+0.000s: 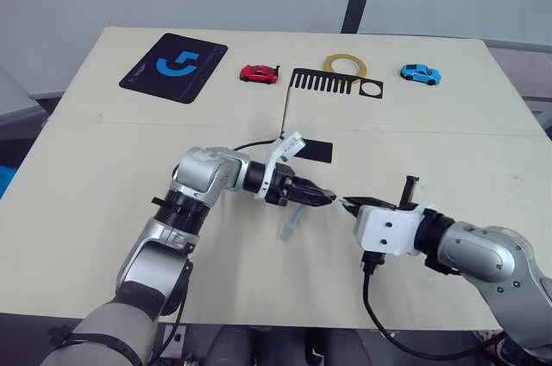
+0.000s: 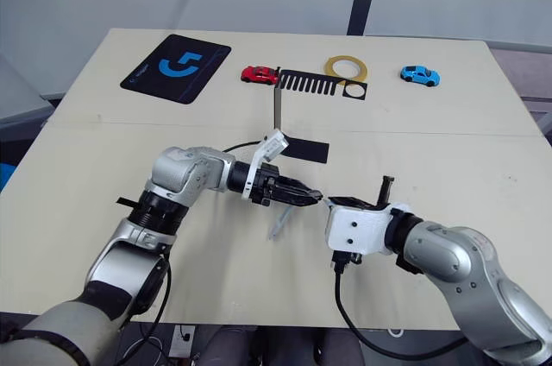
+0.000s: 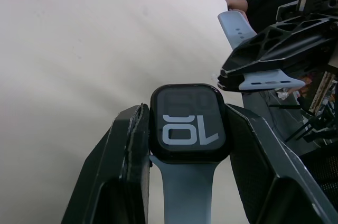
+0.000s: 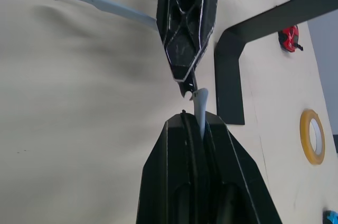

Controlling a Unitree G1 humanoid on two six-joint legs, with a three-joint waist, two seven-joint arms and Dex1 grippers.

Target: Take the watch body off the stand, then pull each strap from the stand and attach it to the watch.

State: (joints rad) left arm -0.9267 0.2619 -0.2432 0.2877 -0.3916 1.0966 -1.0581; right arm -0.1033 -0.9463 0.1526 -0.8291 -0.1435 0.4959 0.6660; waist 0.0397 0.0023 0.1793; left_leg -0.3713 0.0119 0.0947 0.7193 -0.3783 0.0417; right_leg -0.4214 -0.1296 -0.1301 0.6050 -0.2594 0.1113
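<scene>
Now the left pincer (image 1: 321, 198) is clamped on the watch body (image 3: 188, 122), its two black fingers (image 3: 127, 155) pressing the case from either side above the worktop (image 1: 103, 211); white digits show on the dark screen. One pale grey-blue strap (image 1: 290, 221) is already joined to the case and hangs down from it towards the worktop. The right pincer (image 1: 352, 205) faces the left one, tips almost meeting, and is closed on the second strap (image 4: 200, 109), whose tapered end pokes out between its fingers just beside the watch. Behind them the black stand (image 1: 332, 83) sits upright on the worktop, well apart from both pincers, with a red toy car (image 1: 259, 73), a tape roll (image 1: 347, 65), a blue toy car (image 1: 420, 73) and a mouse pad (image 1: 174, 66) along the far edge.
</scene>
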